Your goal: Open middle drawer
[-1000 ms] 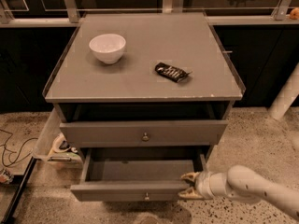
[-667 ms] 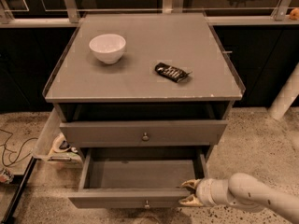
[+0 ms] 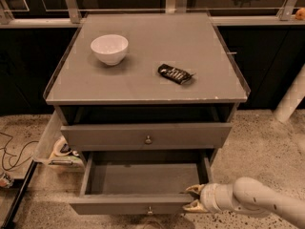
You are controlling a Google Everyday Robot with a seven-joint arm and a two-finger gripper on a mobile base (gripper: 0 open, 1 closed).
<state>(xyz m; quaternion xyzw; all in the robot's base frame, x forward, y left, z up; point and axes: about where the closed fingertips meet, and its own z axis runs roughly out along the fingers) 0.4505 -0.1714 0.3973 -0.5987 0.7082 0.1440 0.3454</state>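
Observation:
The middle drawer [image 3: 138, 178] of the grey cabinet stands pulled well out, showing its shallow, empty grey box. Its small round knob [image 3: 150, 210] is on the flat front near the bottom edge of the view. My gripper [image 3: 190, 199] reaches in from the lower right on a white arm. It sits at the right end of the drawer's front panel, with its fingers [image 3: 193, 189] spread apart at the panel's top edge. The taller top drawer [image 3: 143, 136] above is out only slightly. The lowest drawer is out of view.
A white bowl [image 3: 109, 48] and a black snack packet [image 3: 175, 73] lie on the cabinet top [image 3: 200, 42]. A side tray [image 3: 50, 144] with tape rolls hangs at the cabinet's left. Cables [image 3: 12, 151] lie on the floor at left. A white post [image 3: 290, 101] stands at right.
The middle drawer has slid further out toward the camera. My gripper has moved with its front panel, down and very slightly right.

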